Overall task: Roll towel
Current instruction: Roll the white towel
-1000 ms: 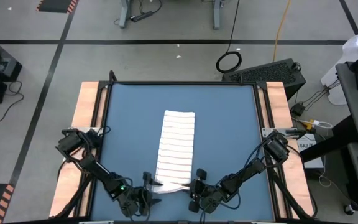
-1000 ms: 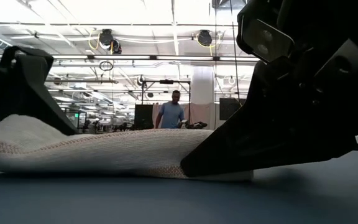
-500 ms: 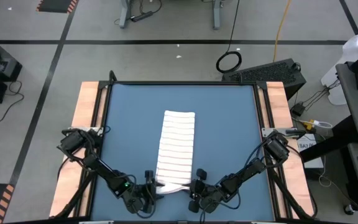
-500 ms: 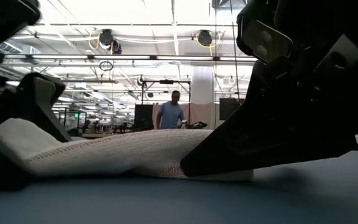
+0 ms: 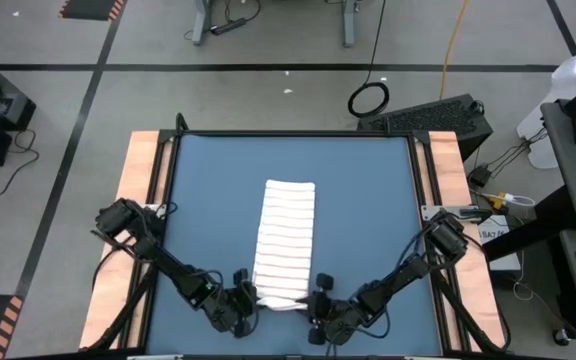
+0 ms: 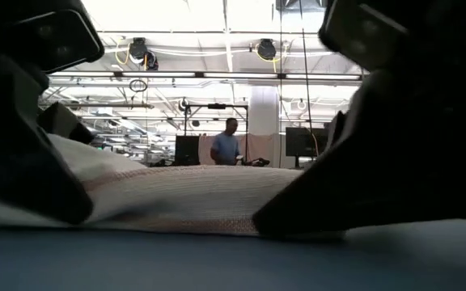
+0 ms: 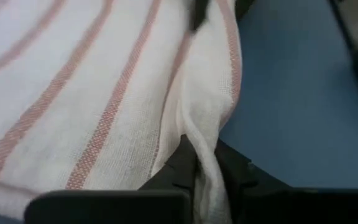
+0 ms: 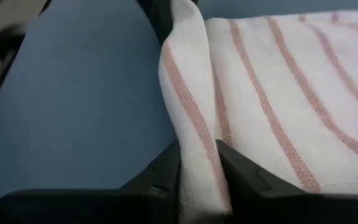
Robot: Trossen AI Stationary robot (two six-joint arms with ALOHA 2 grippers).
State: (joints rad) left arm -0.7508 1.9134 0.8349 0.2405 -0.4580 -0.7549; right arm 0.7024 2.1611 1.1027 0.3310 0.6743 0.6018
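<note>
The towel, white with narrow stripes, lies as a long narrow strip on the blue table, running from the far part toward the near edge. My left gripper is shut on its near left corner. My right gripper is shut on its near right corner. In the low view the near end bulges up between the two dark grippers. The stripes look reddish in both wrist views. My left gripper pinches a raised fold of the towel's near end at its left corner between its two fingers. The fingers come low from the table's left and near side. The rest of the towel lies flat on the table. My right gripper pinches a raised fold of the near end at the right corner between its two fingers. It comes low from the table's right and near side. The cloth stands up in a ridge at the fingers; beyond them it lies on the table.
Wooden rails border the table's left and right sides. Bare blue tabletop lies on both sides of the towel and beyond its far end. A black case sits off the far right corner. A person stands far off in the room.
My left gripper has shut on the towel's near left corner. That corner has bunched up into a ridge. The far part of the towel has stayed where it was.
</note>
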